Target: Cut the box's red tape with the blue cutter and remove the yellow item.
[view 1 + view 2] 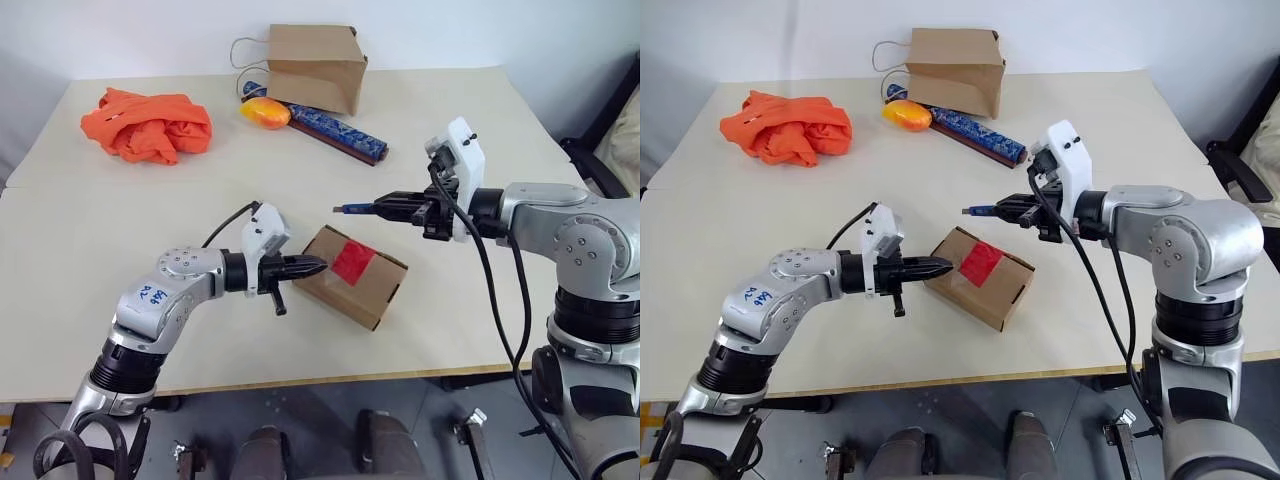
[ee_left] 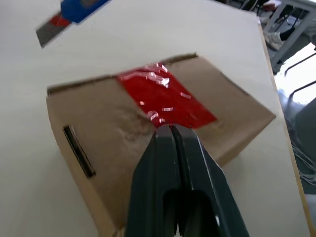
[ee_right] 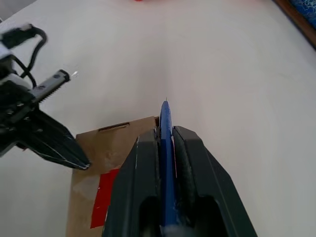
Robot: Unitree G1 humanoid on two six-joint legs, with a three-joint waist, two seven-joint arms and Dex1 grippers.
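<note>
A: Where's the box (image 1: 352,277)?

B: Flat on the table (image 1: 120,260), a bit nearer the front edge than the middle, turned so one corner faces the robot. The tape (image 1: 353,262) runs across its top, whole as far as I can see.

A: And the left gripper (image 1: 320,264)?

B: Fingers pressed tight together with nothing between them. The tips sit over the box's top face, right at the end of the tape.

A: The right one?

B: The right gripper (image 1: 383,208) is nearly closed, clamped on the cutter (image 1: 354,209). It hangs above the box, off its far right side, not touching it. The cutter pokes out level toward the left, blade end over the table just beyond the box.

A: Any sign of the yellow item?

B: No way to tell; the box flaps are closed.

A: What else is around?

B: All well behind the box: a paper bag (image 1: 316,66) at the far edge, an orange-yellow fruit (image 1: 265,113) just in front of it, a long blue patterned rod (image 1: 330,128) lying beside the fruit, and an orange cloth (image 1: 148,125) off to the far left.
</note>
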